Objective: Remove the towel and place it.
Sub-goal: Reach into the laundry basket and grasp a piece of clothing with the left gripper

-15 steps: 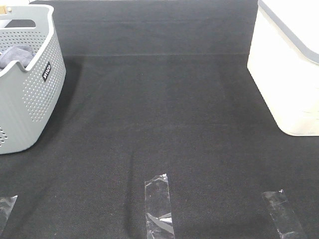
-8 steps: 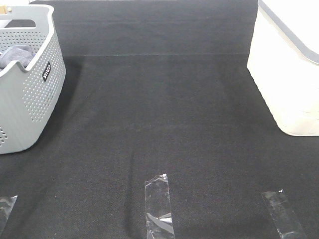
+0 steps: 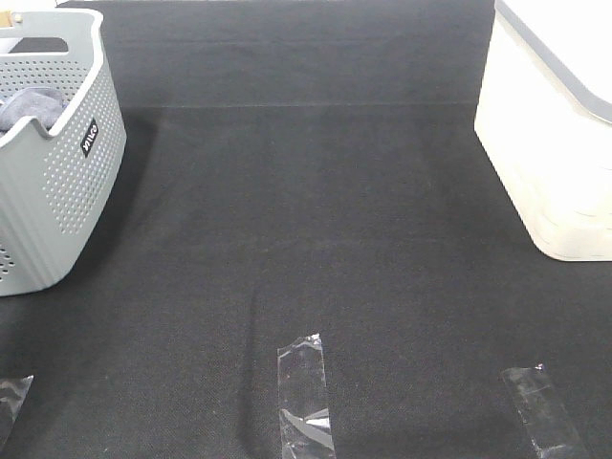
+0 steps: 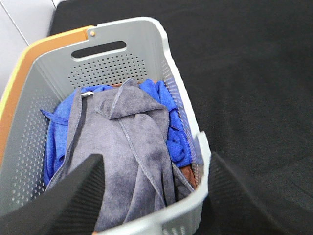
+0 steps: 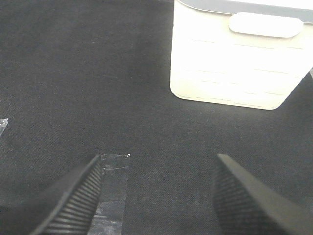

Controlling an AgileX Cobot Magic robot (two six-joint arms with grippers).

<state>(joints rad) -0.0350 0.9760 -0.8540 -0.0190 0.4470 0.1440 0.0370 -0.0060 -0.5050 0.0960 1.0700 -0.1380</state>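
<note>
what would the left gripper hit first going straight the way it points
Probably the grey towel, lying on top inside the basket, ahead of the open left gripper; depth is unclear.

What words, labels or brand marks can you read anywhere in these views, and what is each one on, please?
Small dark label with white letters on the outer side wall of the grey perforated basket: too small and blurred to read reliably.
No writing shows on the white bin, the tape strips or the towel.
</note>
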